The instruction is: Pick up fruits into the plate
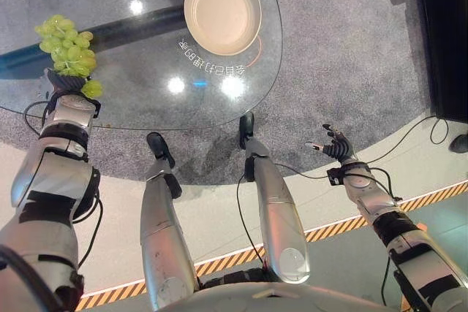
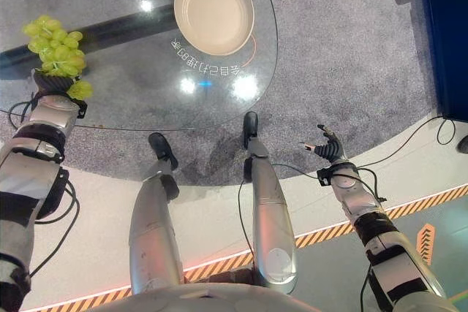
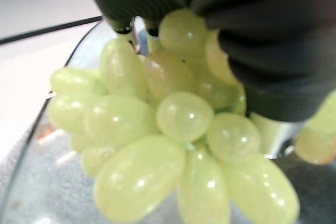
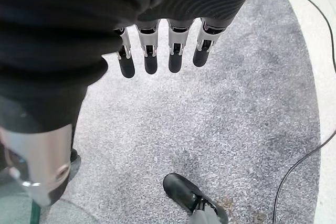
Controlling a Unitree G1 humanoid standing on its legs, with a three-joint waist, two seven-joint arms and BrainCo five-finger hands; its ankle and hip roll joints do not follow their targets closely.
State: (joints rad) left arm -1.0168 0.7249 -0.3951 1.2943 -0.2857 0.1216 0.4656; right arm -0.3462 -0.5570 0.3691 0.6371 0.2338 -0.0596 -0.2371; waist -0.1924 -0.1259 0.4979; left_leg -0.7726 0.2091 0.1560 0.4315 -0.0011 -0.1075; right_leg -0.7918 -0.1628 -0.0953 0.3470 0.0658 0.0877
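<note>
Green grapes (image 1: 68, 47) look soft and squishy; left hand (image 1: 67, 84) fingers wrapped round the bunch, right hand (image 1: 335, 145) fingers relaxed, plate (image 1: 222, 10) bare.

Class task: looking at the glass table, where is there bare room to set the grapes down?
The round beige plate is empty. Bare glass table lies between it and the left robot hand, which grips the green grape bunch at the table's left edge.

Each silver-grey arm carried black bands along the forearm. The left hand (image 1: 68, 85) and right hand (image 1: 338, 147) wore dark ribbed covers over back and wrist. Silver fingers (image 4: 150, 51) ended in dark rounded tips.
</note>
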